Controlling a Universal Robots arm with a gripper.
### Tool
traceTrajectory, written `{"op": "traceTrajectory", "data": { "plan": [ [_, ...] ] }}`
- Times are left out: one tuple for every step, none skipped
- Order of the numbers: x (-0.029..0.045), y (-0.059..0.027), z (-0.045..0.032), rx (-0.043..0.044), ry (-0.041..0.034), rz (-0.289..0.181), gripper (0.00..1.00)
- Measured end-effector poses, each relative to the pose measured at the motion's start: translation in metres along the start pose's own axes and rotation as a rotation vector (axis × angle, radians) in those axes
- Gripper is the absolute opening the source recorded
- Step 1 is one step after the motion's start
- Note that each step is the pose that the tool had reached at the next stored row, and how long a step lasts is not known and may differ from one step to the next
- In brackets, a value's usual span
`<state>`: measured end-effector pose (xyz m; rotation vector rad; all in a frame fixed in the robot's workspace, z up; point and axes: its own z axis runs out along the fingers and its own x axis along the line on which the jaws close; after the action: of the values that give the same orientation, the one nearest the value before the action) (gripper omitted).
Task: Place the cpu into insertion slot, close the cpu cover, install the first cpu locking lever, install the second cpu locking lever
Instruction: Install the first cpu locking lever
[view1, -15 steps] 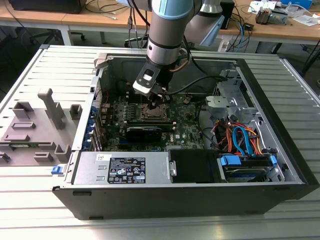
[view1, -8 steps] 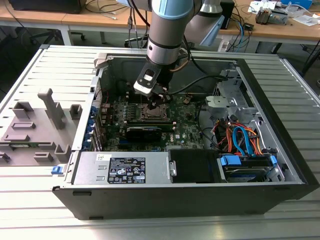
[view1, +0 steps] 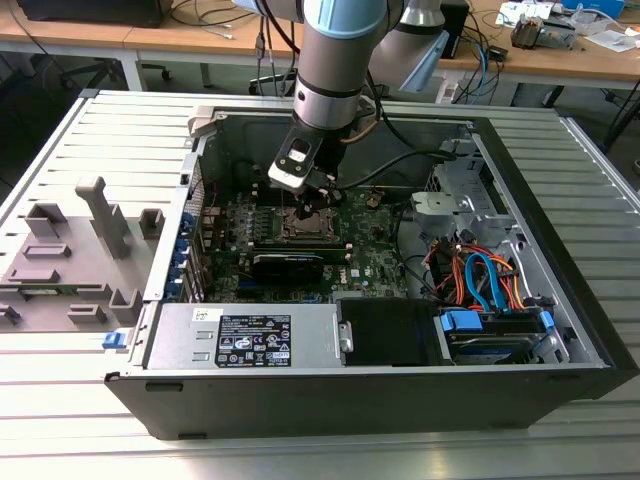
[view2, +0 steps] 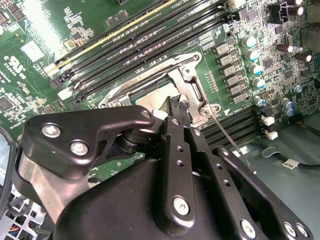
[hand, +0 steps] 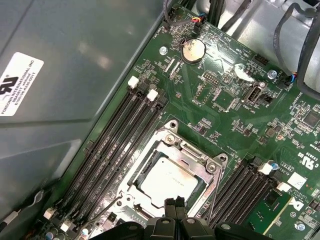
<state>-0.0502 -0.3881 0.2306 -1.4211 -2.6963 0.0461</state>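
Note:
The cpu (hand: 167, 181) lies flat in the socket on the green motherboard, its pale metal top showing through the window of the cpu cover (hand: 187, 150). The cover's silvery frame lies down around the chip. My gripper (hand: 175, 204) hangs just above the socket's edge, fingers pressed together with nothing between them. In the second wrist view a black fingertip (view2: 175, 106) sits over the cover (view2: 186, 75) beside the cpu (view2: 152, 100). A thin wire locking lever (view2: 231, 144) slants out from the socket's corner over the memory slots. In the exterior view the gripper (view1: 316, 205) is over the socket (view1: 305, 226).
Black memory slots (hand: 117, 145) flank the socket on both sides. A row of capacitors (view2: 252, 67) stands near it. The open computer case (view1: 560, 200) surrounds the board, with a power supply (view1: 250, 335) in front and cable bundles (view1: 480, 275) at the exterior view's right.

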Motion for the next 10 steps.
{"op": "traceTrajectory", "data": {
  "plan": [
    [0.0000,0.0000,0.0000,0.0002,-0.0001,-0.002,0.11],
    [0.0000,0.0000,0.0000,0.0003,-0.0003,-0.004,0.11],
    [0.0000,0.0000,0.0000,0.0004,-0.0004,-0.006,0.11],
    [0.0000,0.0000,0.0000,0.0006,-0.0006,-0.008,0.11],
    [0.0000,0.0000,0.0000,0.0007,-0.0007,-0.010,0.11],
    [0.0000,0.0000,0.0000,0.0009,-0.0009,-0.012,0.11],
    [0.0000,0.0000,0.0000,0.0010,-0.0010,-0.014,0.11],
    [0.0000,0.0000,0.0000,0.0012,-0.0012,-0.017,0.11],
    [0.0000,0.0000,0.0000,0.0014,-0.0015,-0.021,0.11],
    [0.0000,0.0000,0.0000,0.0016,-0.0017,-0.023,0.11]
  ]
}}
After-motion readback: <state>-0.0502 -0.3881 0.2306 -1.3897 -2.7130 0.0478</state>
